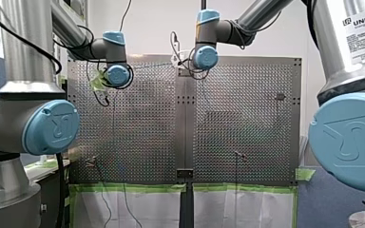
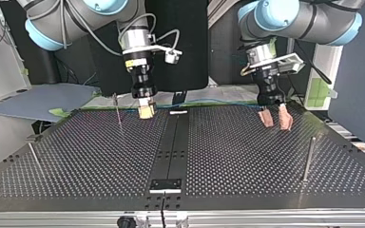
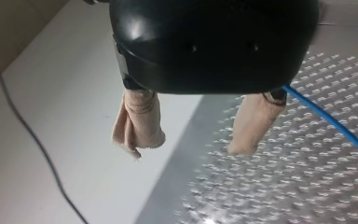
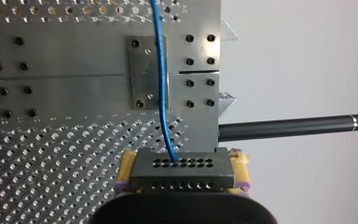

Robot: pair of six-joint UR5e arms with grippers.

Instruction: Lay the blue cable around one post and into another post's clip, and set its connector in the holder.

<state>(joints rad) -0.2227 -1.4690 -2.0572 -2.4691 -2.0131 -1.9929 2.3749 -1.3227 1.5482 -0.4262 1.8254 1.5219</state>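
Right jaws: clamped on dark connector [image 4: 182,170], upper centre-left of top view, at bench [image 2: 247,156] far edge | blue cable [image 4: 161,79]: leaves connector, runs ahead over bench | left jaws: apart, beige pads [image 3: 140,119], top view upper right, cable beside one pad

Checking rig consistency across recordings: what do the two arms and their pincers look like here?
My left arm and my right arm are silver tubes with light-blue joint caps and black cables alongside; the right bears a white UNIVERSAL label. My left pincer has a black housing and cloth-like beige pads. My right pincer is black with yellow, purple-edged pads.
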